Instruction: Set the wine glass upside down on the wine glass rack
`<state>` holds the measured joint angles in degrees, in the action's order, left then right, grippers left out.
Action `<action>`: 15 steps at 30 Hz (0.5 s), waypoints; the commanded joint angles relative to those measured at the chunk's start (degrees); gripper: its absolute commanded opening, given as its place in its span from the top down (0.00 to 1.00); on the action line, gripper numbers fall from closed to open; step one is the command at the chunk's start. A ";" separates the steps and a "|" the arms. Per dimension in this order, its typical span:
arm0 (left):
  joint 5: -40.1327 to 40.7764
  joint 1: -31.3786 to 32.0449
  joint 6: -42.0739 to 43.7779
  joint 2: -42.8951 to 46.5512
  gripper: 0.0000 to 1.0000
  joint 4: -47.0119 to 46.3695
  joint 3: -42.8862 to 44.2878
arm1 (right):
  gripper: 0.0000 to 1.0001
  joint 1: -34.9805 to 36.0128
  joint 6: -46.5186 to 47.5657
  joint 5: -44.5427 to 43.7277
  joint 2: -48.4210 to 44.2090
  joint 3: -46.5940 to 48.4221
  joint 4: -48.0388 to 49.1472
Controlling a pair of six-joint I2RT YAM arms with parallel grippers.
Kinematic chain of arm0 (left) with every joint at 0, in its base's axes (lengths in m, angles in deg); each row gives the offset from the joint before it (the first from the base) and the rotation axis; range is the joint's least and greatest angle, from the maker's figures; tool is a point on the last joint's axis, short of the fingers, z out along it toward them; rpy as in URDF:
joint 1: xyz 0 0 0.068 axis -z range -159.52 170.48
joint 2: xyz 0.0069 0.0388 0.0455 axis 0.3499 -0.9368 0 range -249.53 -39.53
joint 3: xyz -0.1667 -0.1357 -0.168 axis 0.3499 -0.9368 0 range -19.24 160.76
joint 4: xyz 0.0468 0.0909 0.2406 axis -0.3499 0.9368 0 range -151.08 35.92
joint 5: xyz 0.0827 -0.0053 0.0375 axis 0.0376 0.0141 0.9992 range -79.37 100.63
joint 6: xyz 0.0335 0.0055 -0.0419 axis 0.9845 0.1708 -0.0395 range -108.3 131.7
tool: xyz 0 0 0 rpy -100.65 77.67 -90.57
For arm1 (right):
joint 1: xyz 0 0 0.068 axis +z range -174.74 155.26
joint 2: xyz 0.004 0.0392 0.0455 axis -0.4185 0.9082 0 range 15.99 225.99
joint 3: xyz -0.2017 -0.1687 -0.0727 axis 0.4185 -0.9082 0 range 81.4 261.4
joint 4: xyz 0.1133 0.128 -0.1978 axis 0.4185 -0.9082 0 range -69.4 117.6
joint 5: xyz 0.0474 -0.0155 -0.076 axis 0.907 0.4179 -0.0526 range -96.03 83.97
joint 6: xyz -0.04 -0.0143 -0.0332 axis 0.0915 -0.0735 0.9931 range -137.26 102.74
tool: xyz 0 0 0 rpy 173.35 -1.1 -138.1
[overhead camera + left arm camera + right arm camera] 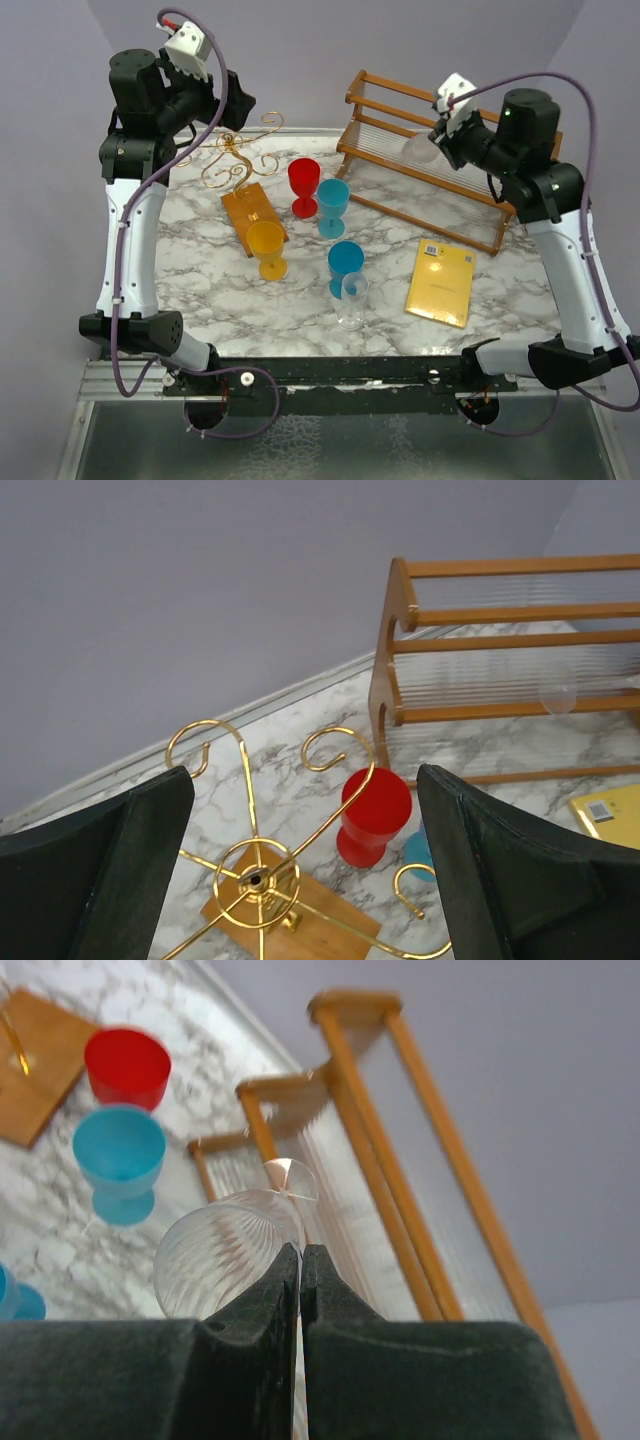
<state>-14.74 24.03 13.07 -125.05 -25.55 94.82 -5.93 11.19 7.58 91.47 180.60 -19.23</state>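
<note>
The right gripper [300,1252] is clenched on the rim of a clear wine glass [225,1255], holding it in the air beside the large wooden slatted rack [400,112]. The left gripper [305,775] hangs wide open above the gold wire wine glass rack [255,880], well apart from the glass.

- Setting: a robotics laboratory test bench, not a home or kitchen.
- The left arm [135,235] and right arm [578,262] are bolted to a metal rail [340,371] along the table's near edge.
- Purple cables [118,340] run loose up each arm, and a white camera box [188,48] sits on the left wrist.
- Plain lilac walls [330,50] close in the marble-patterned table [200,285] at far, left and right.
- Staged props: wine glass rack [235,160], coloured goblets [304,185], wooden slatted rack [385,130], yellow booklet [441,283].
</note>
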 commanded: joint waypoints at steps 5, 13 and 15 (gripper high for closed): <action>-10.49 3.96 -16.42 -2.65 0.05 -14.22 2.16 | 0.99 0.44 -8.45 8.14 3.55 19.22 6.60; -17.57 6.89 -27.47 -6.60 0.12 -25.13 -1.42 | 0.99 0.41 -18.31 17.49 8.34 26.85 9.94; -20.63 6.97 -32.47 -6.79 0.14 -30.04 -4.41 | 0.99 0.43 -19.94 19.34 9.07 27.23 10.52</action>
<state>-27.61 30.72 -8.68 -130.82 -44.92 94.09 -5.93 -2.14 19.80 98.42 205.95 -11.45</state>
